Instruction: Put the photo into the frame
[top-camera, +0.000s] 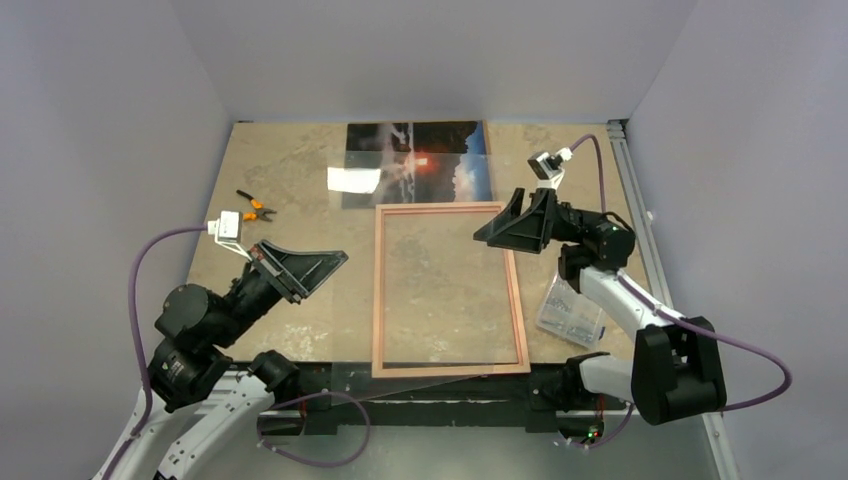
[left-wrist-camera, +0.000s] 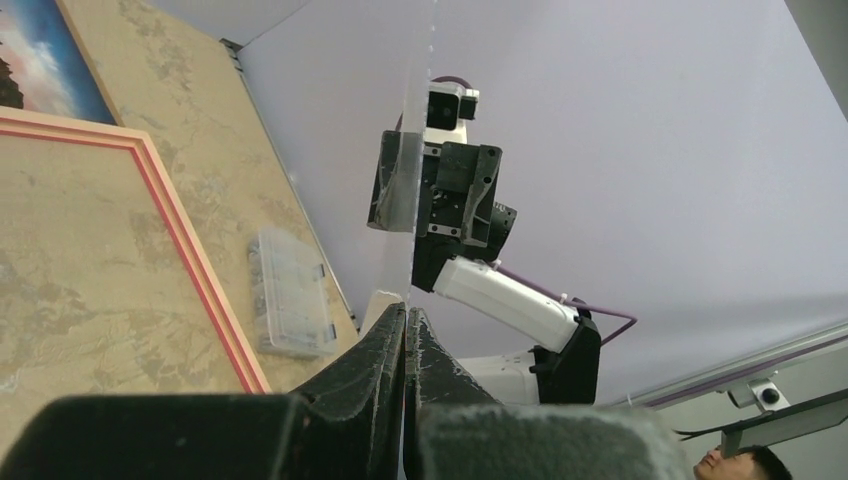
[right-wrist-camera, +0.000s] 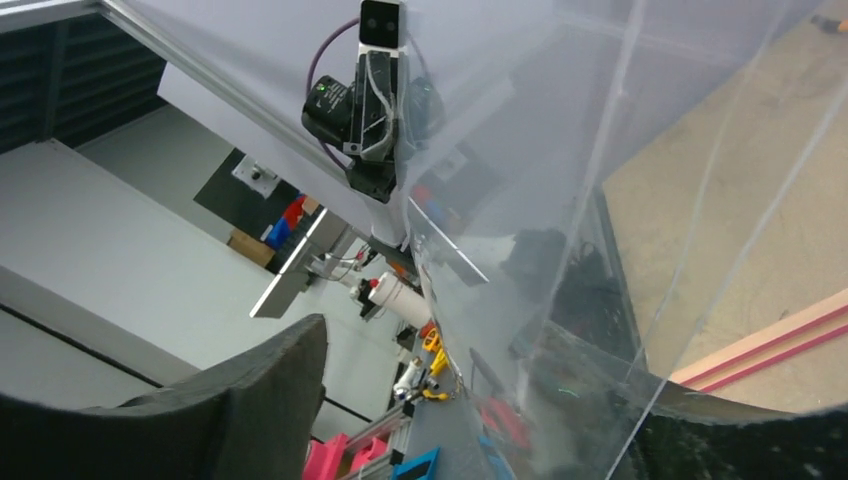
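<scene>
The photo lies face up at the back of the table, its corner showing in the left wrist view. The pink frame lies flat in the middle, empty, with table showing through it; it also shows in the left wrist view and the right wrist view. My left gripper is shut on the edge of a clear transparent sheet held above the frame. My right gripper is open, and the sheet passes between its spread fingers.
A clear plastic parts box sits right of the frame near my right arm. Orange-handled pliers lie at the left. Grey walls close the table's left, back and right sides.
</scene>
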